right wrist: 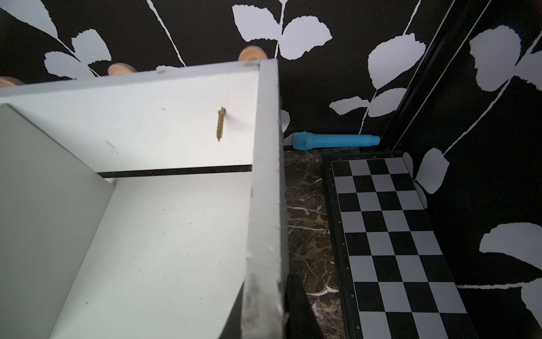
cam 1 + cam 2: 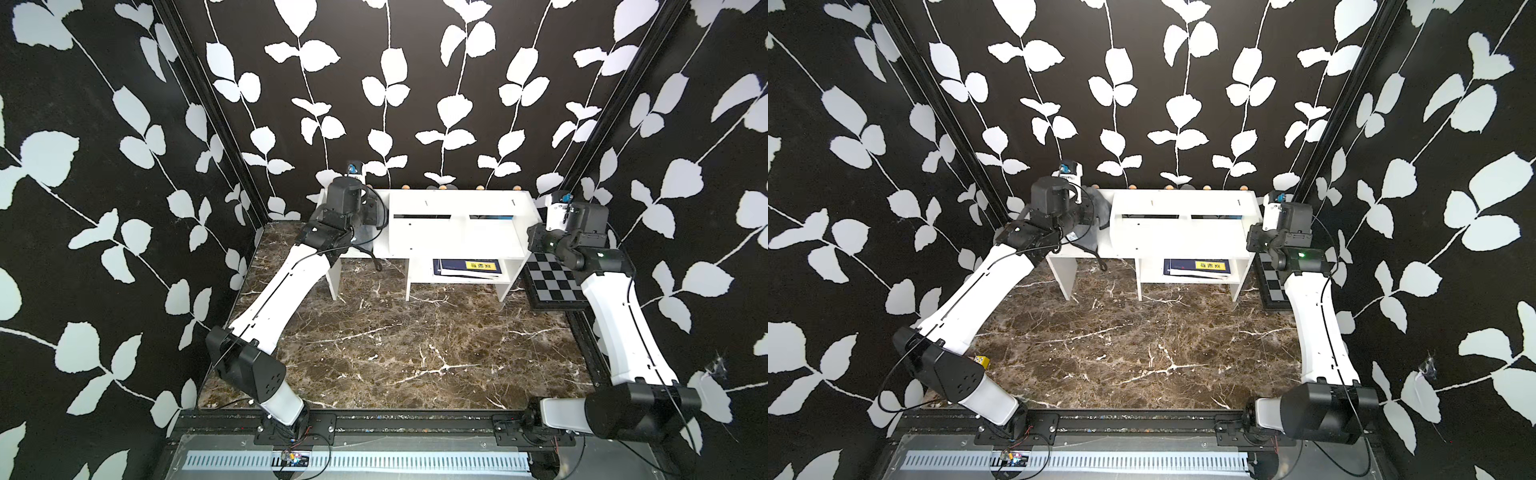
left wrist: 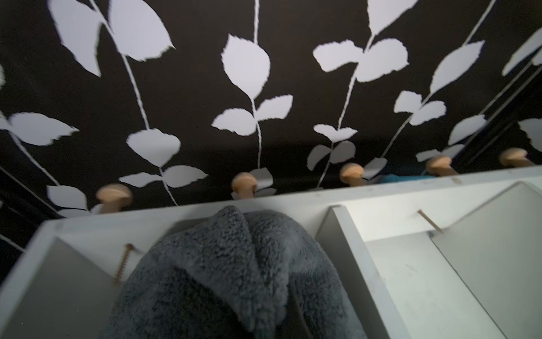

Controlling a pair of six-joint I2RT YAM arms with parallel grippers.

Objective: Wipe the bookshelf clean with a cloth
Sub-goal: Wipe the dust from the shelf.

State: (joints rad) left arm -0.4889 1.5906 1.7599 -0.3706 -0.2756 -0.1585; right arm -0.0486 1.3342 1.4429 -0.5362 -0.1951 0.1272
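Bunched grey cloth [image 3: 223,278] fills the foreground of the left wrist view. It is clamped in the closed left pincer [image 2: 1086,212], whose fingers are buried in the fabric, and sits at the left end of the bookshelf [image 2: 457,237], in front of its back board. Past this pincer's tips, wooden knobs [image 3: 243,185] line the shelf's rear edge, and a black cord [image 2: 1100,259] dangles below it. The right pincer [image 1: 264,318] is closed astride the shelf's right end panel, with one dark finger [image 1: 297,308] on the outer face. Outward of it a checkered board [image 1: 390,234] lies on the marble table [image 2: 415,353]. Ahead of it, against the wall, is a blue cylindrical object [image 1: 334,141].
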